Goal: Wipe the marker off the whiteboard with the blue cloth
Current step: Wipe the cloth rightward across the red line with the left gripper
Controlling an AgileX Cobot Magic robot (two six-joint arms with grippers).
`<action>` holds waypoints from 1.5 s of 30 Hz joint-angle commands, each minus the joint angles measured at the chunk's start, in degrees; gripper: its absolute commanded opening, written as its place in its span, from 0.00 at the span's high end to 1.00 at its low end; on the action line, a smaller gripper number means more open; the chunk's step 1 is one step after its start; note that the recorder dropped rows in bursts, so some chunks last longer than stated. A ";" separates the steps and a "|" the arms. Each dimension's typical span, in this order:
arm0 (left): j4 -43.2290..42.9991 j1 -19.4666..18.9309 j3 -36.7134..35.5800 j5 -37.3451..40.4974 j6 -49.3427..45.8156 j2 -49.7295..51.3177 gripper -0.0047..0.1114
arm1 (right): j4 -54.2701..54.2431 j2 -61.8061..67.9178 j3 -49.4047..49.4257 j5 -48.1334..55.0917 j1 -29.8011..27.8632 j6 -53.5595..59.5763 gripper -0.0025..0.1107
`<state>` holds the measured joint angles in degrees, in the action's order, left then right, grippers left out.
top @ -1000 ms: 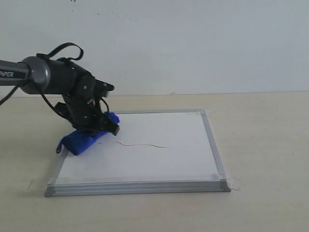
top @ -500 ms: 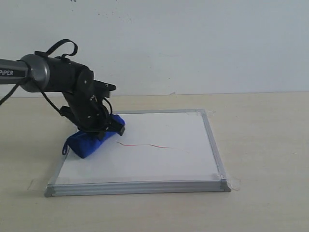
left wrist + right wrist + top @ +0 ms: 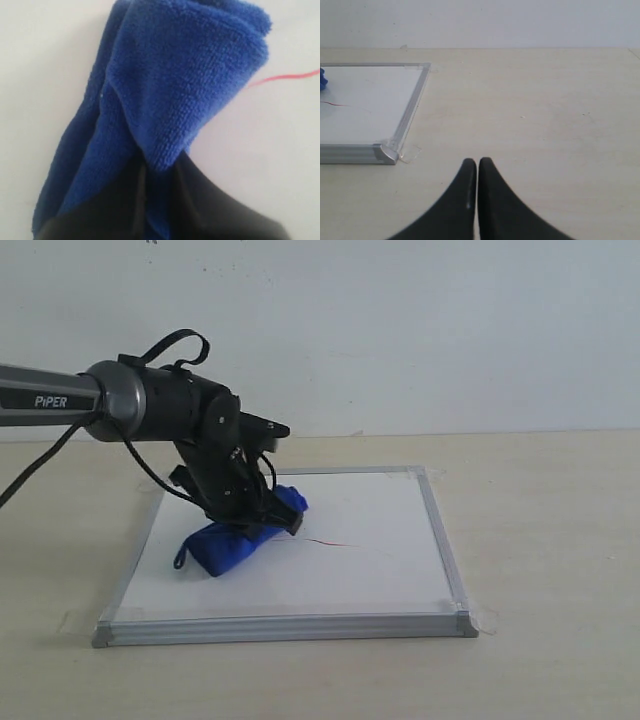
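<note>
The left gripper [image 3: 262,522] pinches the rolled blue cloth [image 3: 225,548] between its dark fingers [image 3: 120,212] and presses it onto the whiteboard [image 3: 441,540], a little left of the board's middle. In the exterior view the cloth's long axis runs from about 8 o'clock to 2 o'clock, loop tag at the low left end and gripped end at the upper right. Only a short stretch of the red marker line [image 3: 330,543] shows. It starts just beside the cloth's right end and runs off toward 3 o'clock, almost flat across the board. The wipe therefore probably needs a sweep toward 3 o'clock, cloth held down. The right gripper [image 3: 478,164], its fingers pressed together and holding nothing, hangs over the bare table [image 3: 545,115] well off the board's near right corner, so the left arm is by far the nearer.
</note>
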<state>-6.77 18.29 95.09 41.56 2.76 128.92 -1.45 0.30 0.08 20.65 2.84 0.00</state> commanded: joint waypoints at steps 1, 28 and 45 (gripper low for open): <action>-5.90 -5.49 -0.11 0.44 6.92 1.71 0.93 | 0.34 -0.30 -0.08 -0.30 -0.29 0.00 0.97; 5.96 -4.52 -0.12 0.98 -4.31 2.71 0.93 | 0.34 -0.30 -0.08 -0.30 -0.29 0.00 0.97; 12.97 9.60 -0.12 1.53 -13.32 2.71 0.93 | 0.34 -0.30 -0.08 -0.30 -0.29 0.00 0.97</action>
<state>3.49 26.34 95.80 40.01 -9.52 130.01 -1.45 0.30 0.08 20.65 2.84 0.00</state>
